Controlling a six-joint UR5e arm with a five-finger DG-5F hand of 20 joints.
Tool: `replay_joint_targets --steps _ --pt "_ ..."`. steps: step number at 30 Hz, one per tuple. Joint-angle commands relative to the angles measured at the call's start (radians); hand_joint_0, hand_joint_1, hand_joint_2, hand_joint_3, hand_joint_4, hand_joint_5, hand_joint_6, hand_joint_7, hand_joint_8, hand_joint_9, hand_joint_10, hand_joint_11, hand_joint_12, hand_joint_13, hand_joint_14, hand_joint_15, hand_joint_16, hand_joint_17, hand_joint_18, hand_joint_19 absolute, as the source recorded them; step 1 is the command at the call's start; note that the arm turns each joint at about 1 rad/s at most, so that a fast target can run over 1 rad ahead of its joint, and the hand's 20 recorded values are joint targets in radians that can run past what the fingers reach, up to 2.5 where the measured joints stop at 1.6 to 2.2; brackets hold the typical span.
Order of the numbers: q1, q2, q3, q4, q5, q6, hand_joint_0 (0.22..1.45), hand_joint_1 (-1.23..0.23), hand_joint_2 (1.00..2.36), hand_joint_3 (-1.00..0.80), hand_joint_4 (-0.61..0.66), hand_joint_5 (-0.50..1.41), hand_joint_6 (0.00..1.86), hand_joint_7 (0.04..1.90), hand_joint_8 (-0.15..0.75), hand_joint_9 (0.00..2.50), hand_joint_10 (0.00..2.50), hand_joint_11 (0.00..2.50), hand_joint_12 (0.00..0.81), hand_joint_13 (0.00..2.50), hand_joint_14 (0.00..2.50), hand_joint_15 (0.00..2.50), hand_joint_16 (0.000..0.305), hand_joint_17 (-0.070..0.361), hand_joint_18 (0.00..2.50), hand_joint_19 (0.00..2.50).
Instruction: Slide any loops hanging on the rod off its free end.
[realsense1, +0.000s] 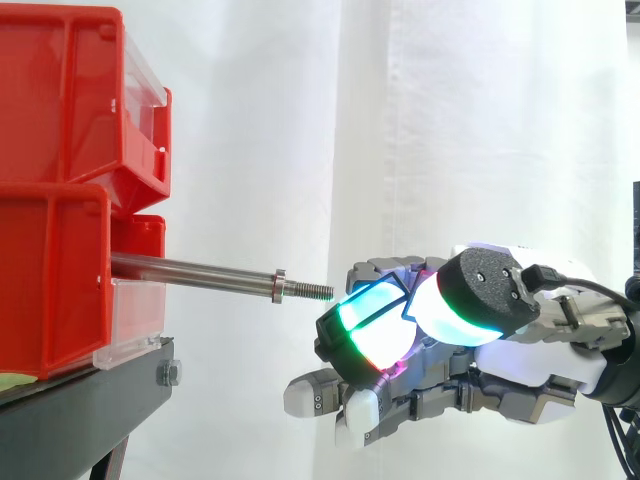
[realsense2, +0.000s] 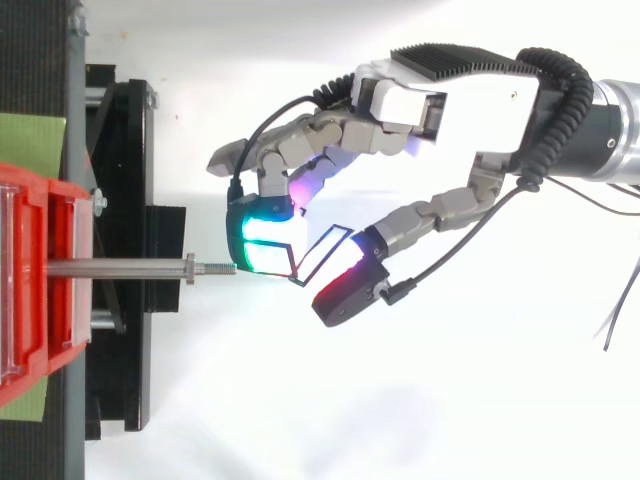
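Observation:
A steel rod (realsense1: 190, 271) sticks out to the right from the lower red bin (realsense1: 50, 290) and ends in a threaded tip (realsense1: 312, 291). Nothing hangs on the bare rod (realsense2: 120, 268). My hand (realsense1: 540, 350) sits just past that free end, a little below rod height. Its fingers (realsense2: 262, 240) and thumb (realsense2: 345, 290) are curled toward each other, and a thin dark loop (realsense2: 313, 253) is pinched between the glowing pads. The loop is clear of the rod, a short gap right of the tip.
Two red bins (realsense1: 60, 100) are stacked on a black stand (realsense1: 80, 410) at the left, in front of a white curtain. A green strip (realsense2: 30, 145) lies on the stand.

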Motion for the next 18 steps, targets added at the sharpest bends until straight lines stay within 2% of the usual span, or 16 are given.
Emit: replay_joint_targets --steps 1,5,11,13,16,18 --pt "0.000 0.000 0.000 -0.001 0.002 0.001 0.61 -0.63 1.01 -0.28 0.13 -0.08 0.70 1.11 0.277 0.92 0.01 0.22 0.327 0.46 0.00 0.05 0.045 0.101 0.55 0.31" --pt "0.000 0.000 0.000 -0.001 0.011 0.007 0.60 -0.67 1.01 -0.21 0.07 -0.07 0.72 1.10 0.285 0.95 0.01 0.22 0.341 0.47 0.00 0.04 0.048 0.108 0.58 0.29" --pt "0.003 0.000 0.000 -0.016 0.032 0.019 0.59 -0.69 1.01 -0.16 0.00 -0.04 0.69 1.18 0.282 1.02 0.01 0.16 0.371 0.52 0.00 0.02 0.056 0.126 0.66 0.27" --pt "0.003 0.000 0.000 -0.028 0.039 0.029 0.59 -0.69 1.00 -0.15 -0.01 -0.03 0.68 1.20 0.282 1.04 0.00 0.14 0.380 0.53 0.00 0.01 0.058 0.132 0.68 0.26" --pt "0.005 0.000 0.000 -0.050 0.045 0.045 0.57 -0.67 1.07 -0.17 -0.02 -0.03 0.68 1.19 0.283 1.04 0.00 0.13 0.384 0.54 0.00 0.02 0.059 0.134 0.68 0.26" --pt "0.008 0.000 0.000 -0.076 0.068 0.067 0.57 -0.67 1.08 -0.17 -0.02 -0.03 0.68 1.19 0.285 1.04 0.00 0.13 0.385 0.54 0.00 0.02 0.059 0.134 0.68 0.26"
